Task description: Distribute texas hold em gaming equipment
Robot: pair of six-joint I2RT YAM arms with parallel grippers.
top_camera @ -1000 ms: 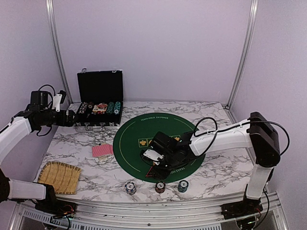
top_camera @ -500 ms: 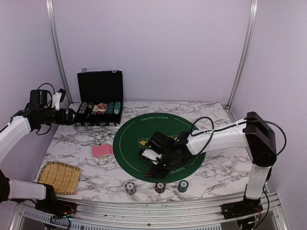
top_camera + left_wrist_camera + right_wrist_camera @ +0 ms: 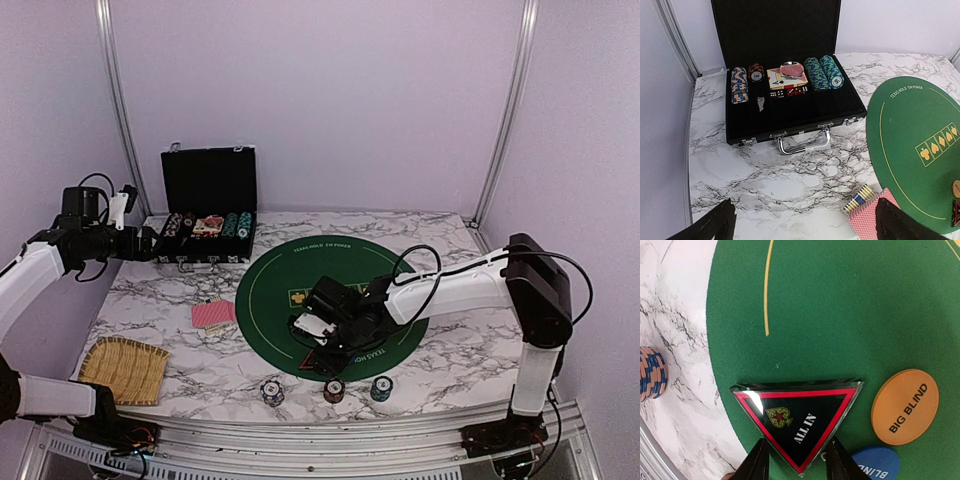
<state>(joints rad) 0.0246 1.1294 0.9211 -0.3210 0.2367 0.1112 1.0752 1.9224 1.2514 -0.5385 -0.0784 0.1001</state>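
Lifting right gripper [image 3: 796, 444] straight up avoids nudging the ALL IN triangle [image 3: 795, 410] its part-open jaws straddle, seemingly ungripped; left gripper [image 3: 805, 205] jaws gape empty.

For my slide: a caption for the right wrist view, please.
Right gripper straddles one corner of the ALL IN marker, beside the BIG BLIND button.

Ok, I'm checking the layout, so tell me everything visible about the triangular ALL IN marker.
The triangular marker is glossy black, with a red border, clear bevelled rim, a crest and white ALL IN lettering. It lies flat on the green mat near its edge, one corner between the right arm's fingers, which flank it without seeming to touch. An orange button sits beside it, apart.
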